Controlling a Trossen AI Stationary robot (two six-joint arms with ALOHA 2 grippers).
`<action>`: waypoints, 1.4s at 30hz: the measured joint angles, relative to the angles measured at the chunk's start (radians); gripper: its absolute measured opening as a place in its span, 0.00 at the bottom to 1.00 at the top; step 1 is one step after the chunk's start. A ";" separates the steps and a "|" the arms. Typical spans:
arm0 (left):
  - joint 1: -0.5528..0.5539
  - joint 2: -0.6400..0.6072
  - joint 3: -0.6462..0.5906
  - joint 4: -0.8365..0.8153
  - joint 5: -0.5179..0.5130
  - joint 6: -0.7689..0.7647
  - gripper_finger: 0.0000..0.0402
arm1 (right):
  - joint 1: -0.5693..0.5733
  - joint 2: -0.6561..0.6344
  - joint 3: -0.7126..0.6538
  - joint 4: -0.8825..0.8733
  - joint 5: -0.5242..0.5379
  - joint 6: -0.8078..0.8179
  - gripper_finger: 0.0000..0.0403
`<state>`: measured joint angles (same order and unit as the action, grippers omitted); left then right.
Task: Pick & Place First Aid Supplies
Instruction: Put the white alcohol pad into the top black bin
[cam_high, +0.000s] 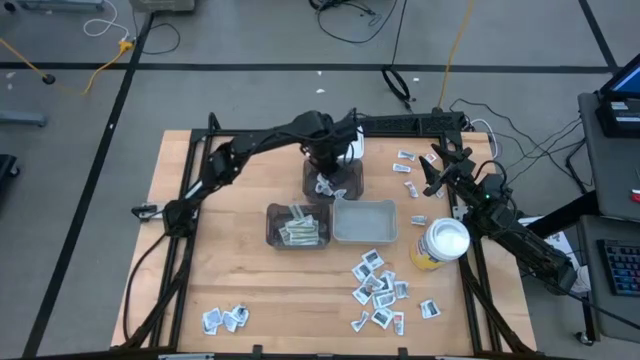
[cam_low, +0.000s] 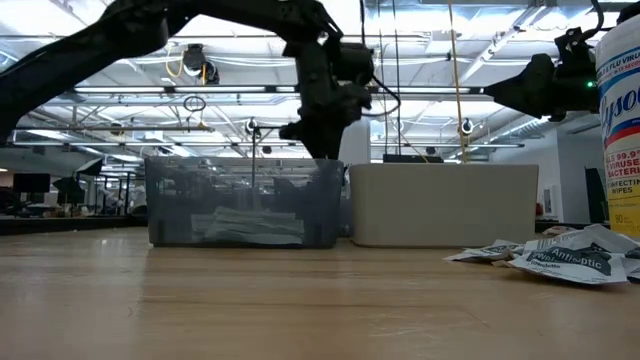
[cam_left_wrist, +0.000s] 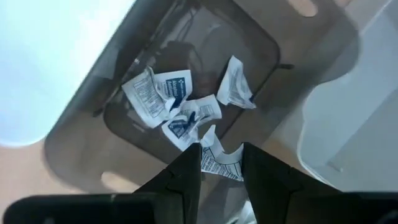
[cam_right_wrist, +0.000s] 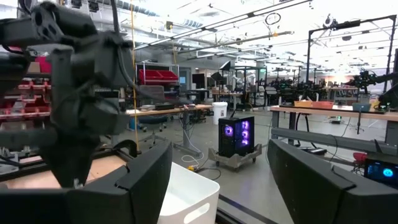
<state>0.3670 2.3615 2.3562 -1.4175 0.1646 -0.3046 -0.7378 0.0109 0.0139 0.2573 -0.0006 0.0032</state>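
1. Nearest in the low view, a heap of white square sachets with dark print (cam_low: 570, 262) lies flat on the light wooden tabletop (cam_low: 250, 300). From above it is a loose cluster between the bins and the near edge.
2. Yellow cylindrical canister with a white lid (cam_high: 441, 245) stands upright just beside that heap, near the tabletop's right edge.
3. Smaller group of printed sachets (cam_high: 225, 318) lies near the front left corner, well apart from the heap.
4. Scattered single packets (cam_high: 407, 163) lie on the far right part of the tabletop, near the right hand.
5. Smoky transparent plastic bin (cam_high: 297, 226) sits at mid-tabletop and holds narrow white strip wrappers (cam_high: 298, 233).
6. Pale translucent rectangular plastic bin (cam_high: 365, 222) touches the smoky one on its right. We cannot make out any contents.
7. Second dark smoky bin (cam_left_wrist: 124, 99) stands just behind those two, with three crumpled printed sachets in the bin (cam_left_wrist: 180, 115) on its floor.
8. Left hand (cam_left_wrist: 221, 147) hangs directly over that rear bin, above its rim. Its fingers (cam_left_wrist: 186, 177) stand close together, clamped on one white printed sachet (cam_left_wrist: 217, 165), which hangs in the air above the sachets in the bin.
9. Right hand (cam_high: 435, 170) hovers above the tabletop's far right edge. Its fingers (cam_right_wrist: 143, 180) are spread wide apart with nothing between them.
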 joint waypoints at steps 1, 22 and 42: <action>0.001 0.010 0.000 0.003 0.000 0.010 0.29 | 0.000 0.000 0.000 0.000 0.000 0.000 0.65; 0.009 0.122 -0.002 0.018 -0.009 0.129 0.53 | 0.000 0.000 0.000 0.000 0.000 0.000 0.65; 0.016 -0.036 0.000 -0.071 -0.018 0.118 0.95 | 0.000 0.000 0.000 0.000 0.000 0.000 0.65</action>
<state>0.3834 2.3253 2.3562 -1.4888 0.1463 -0.1867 -0.7376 0.0109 0.0141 0.2573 -0.0008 0.0032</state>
